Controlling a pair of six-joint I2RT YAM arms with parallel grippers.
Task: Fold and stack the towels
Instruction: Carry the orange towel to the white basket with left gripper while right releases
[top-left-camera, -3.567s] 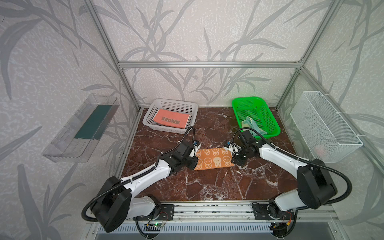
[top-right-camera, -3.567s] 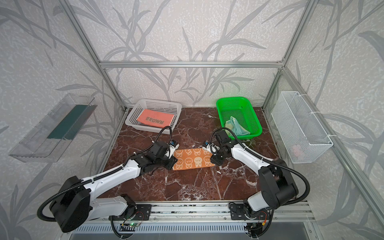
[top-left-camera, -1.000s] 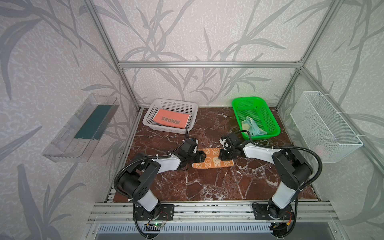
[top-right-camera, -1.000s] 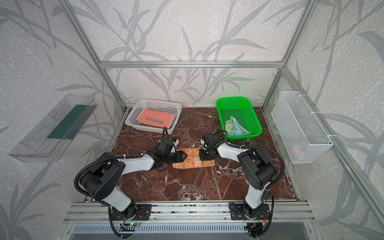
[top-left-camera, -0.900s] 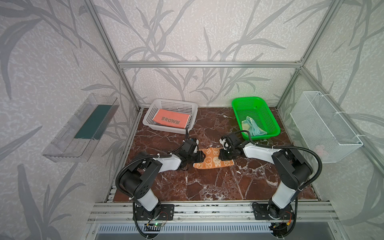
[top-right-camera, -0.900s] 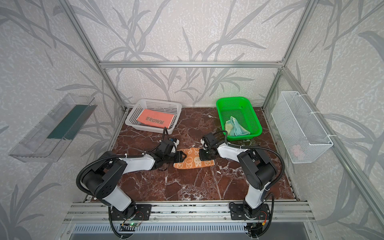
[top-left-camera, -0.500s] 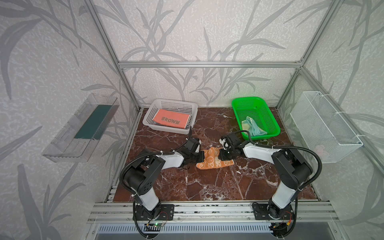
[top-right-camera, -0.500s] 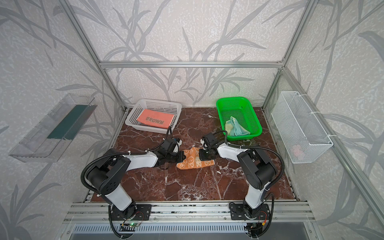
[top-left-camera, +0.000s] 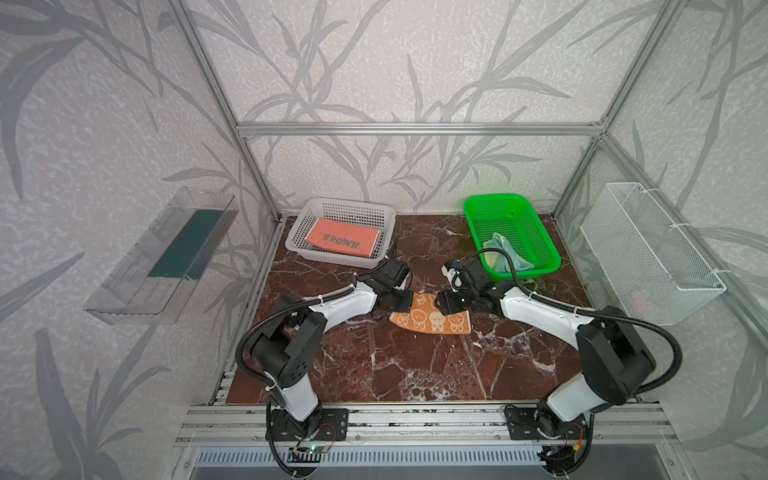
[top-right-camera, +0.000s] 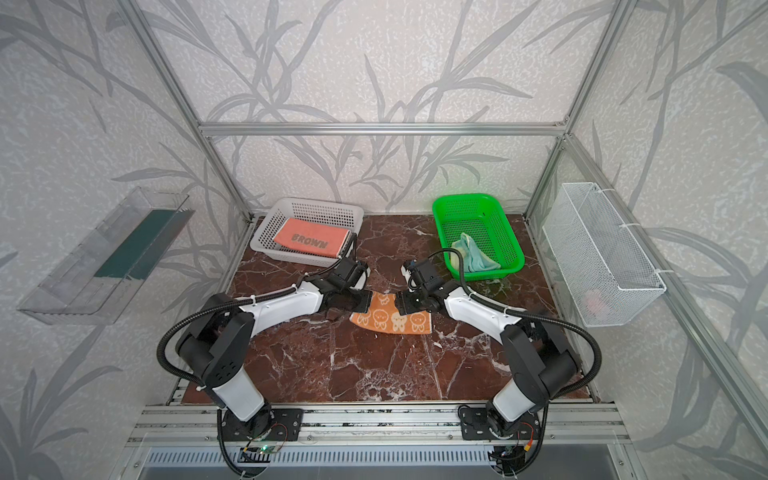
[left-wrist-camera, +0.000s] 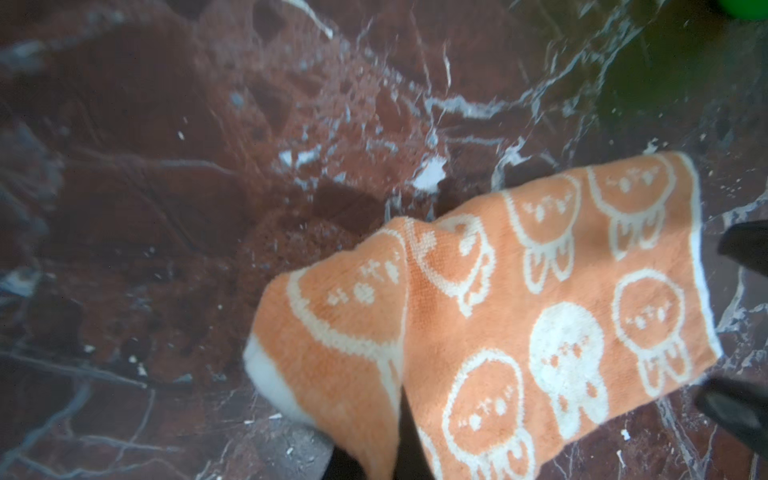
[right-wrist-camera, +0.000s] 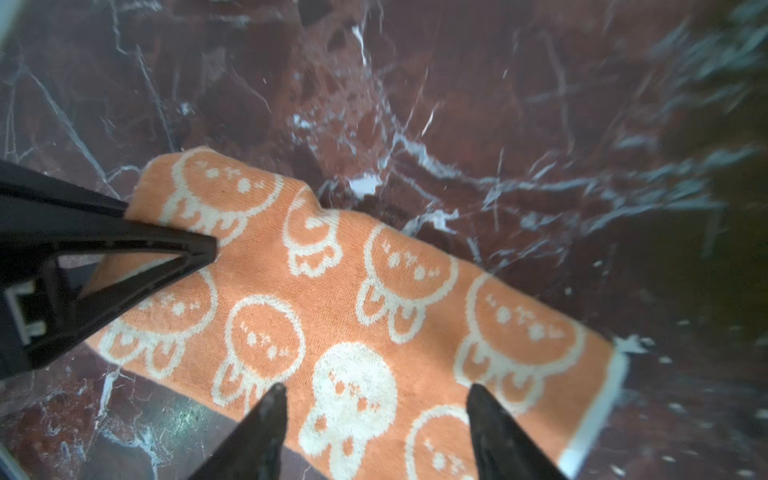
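Note:
The orange towel (top-left-camera: 432, 318) with cream rabbit faces lies mid-table, folded into a strip. My left gripper (top-left-camera: 400, 301) is shut on its left end, which is lifted and curled over; in the left wrist view the cloth (left-wrist-camera: 498, 311) runs down into the pinched jaws. My right gripper (right-wrist-camera: 376, 399) stands open just over the towel's other part (right-wrist-camera: 353, 299), holding nothing. The pink "BROWN" towel (top-left-camera: 343, 239) lies folded in the grey basket. In the green basket sits a crumpled pale yellow and blue towel (top-left-camera: 505, 255).
The grey basket (top-left-camera: 299, 245) stands at the back left and the green basket (top-left-camera: 511, 208) at the back right. A white wire basket (top-left-camera: 648, 253) hangs on the right wall, a clear shelf (top-left-camera: 166, 257) on the left wall.
My left gripper has shut on the orange towel's left end and carried it rightward, curling it over. My right gripper has opened and let go of the towel.

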